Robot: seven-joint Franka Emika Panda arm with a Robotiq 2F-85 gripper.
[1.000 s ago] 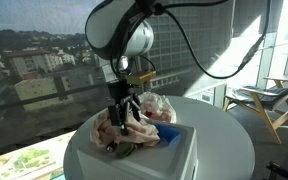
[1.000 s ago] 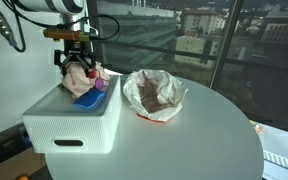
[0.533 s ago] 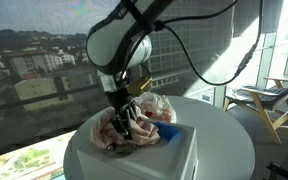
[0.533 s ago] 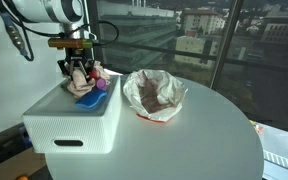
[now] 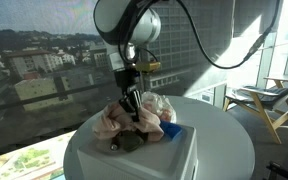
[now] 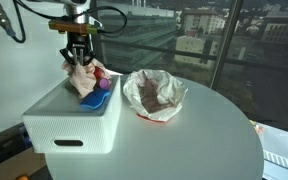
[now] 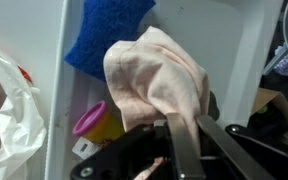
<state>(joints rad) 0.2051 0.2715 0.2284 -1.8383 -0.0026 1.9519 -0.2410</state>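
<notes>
Pink cloth (image 7: 159, 82) is bunched up and gripped at its near edge by the fingers (image 7: 187, 150). They're clamped on a fold of it, w/ the rest of the fabric bulging out past the tips in the wrist view. In both exterior views the cloth (image 6: 84, 74) lies bunched around the fingers (image 6: 81, 60), arm coming down from above. Its lower folds reach the top of the white box (image 6: 74, 122). In an exterior view they spread wide over the box top (image 5: 112, 122) and look to rest on it, but exact contact can't be told.

Just beside the cloth on the box top:
- blue sponge (image 7: 109, 40), flat, partly tucked under the cloth's far end
- small yellow tub w/ a magenta lid (image 7: 97, 122), close to the fingers on the bag side, on its side as far as one can tell
- dark item (image 5: 132, 143) at the box's front edge, too blurred to ID

White box sits on a round white surface (image 6: 199, 140). An open, crumpled plastic bag (image 6: 154, 93) w/ pinkish contents sits on the same surface, near the box but apart from it. Windows w/ city bldgs lie behind.
</notes>
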